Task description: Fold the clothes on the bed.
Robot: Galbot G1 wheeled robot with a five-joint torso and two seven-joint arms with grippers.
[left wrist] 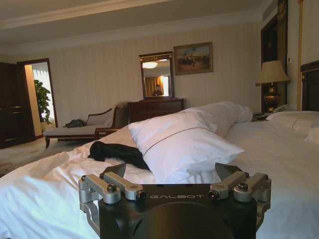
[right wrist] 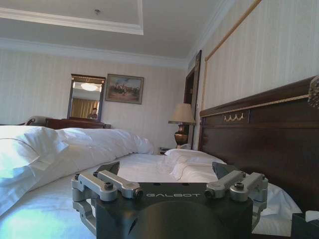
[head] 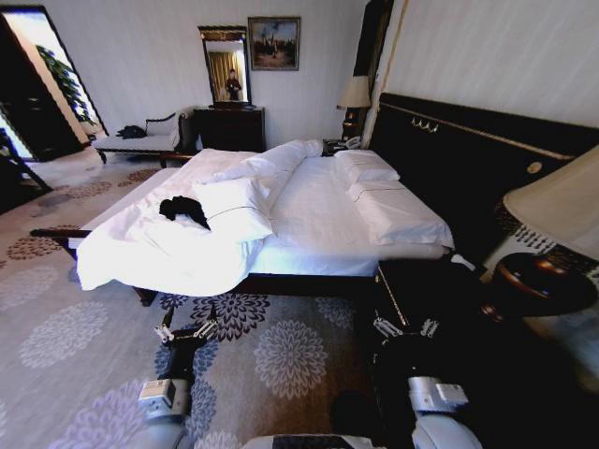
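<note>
Right, your T-shirt (head: 183,209) lies crumpled left of centre in the head view, on the bed (head: 318,220), beside a pillow (head: 232,206). Left gripper (head: 185,331) and right gripper (head: 404,327) hang low, fingers apart. Grab carelessly and you'll likely snag the duvet (head: 140,253) too.

one T-shirt (head: 184,209), one bed (head: 309,210), two lamps (head: 355,94)

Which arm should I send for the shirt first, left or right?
Probably left. The black T-shirt lies bunched on the bed on the robot's left, roughly ahead of the open left claw. The right claw, also open, hangs by the nightstand.
</note>
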